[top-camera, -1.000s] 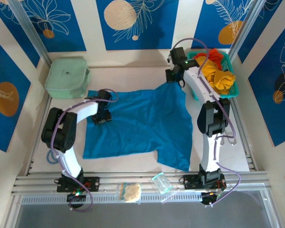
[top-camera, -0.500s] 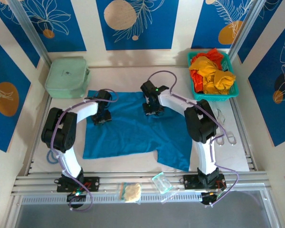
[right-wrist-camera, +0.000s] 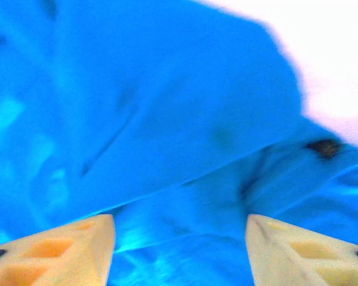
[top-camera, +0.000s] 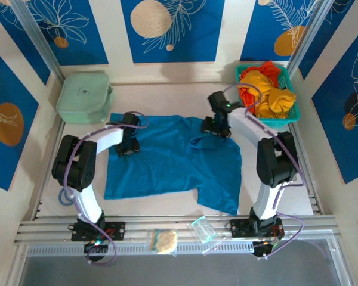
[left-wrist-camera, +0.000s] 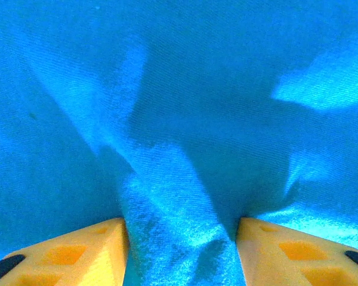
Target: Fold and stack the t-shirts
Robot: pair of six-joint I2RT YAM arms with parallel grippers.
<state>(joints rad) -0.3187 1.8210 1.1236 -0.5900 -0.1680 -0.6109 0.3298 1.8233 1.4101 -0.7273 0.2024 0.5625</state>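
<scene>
A teal-blue t-shirt (top-camera: 167,161) lies spread on the table, its upper right corner folded inward into a flap (top-camera: 200,142). My left gripper (top-camera: 128,148) rests on the shirt's upper left part. In the left wrist view its fingers (left-wrist-camera: 95,247) stand part open around a raised ridge of blue cloth (left-wrist-camera: 179,214). My right gripper (top-camera: 215,129) hovers over the folded flap. In the right wrist view it (right-wrist-camera: 180,223) stands open with the cloth (right-wrist-camera: 167,131) lying loose below. Yellow-orange and red t-shirts (top-camera: 267,92) are heaped in the basket.
The teal mesh basket (top-camera: 269,123) stands at the back right, close to the right arm. A pale green zip case (top-camera: 82,96) sits at the back left. A clear plastic box (top-camera: 203,229) and a small bag (top-camera: 164,240) lie on the front rail.
My right gripper carried the shirt's upper right corner leftward over the shirt, opened and let it go, then drew back to the right. The left gripper has not moved.
</scene>
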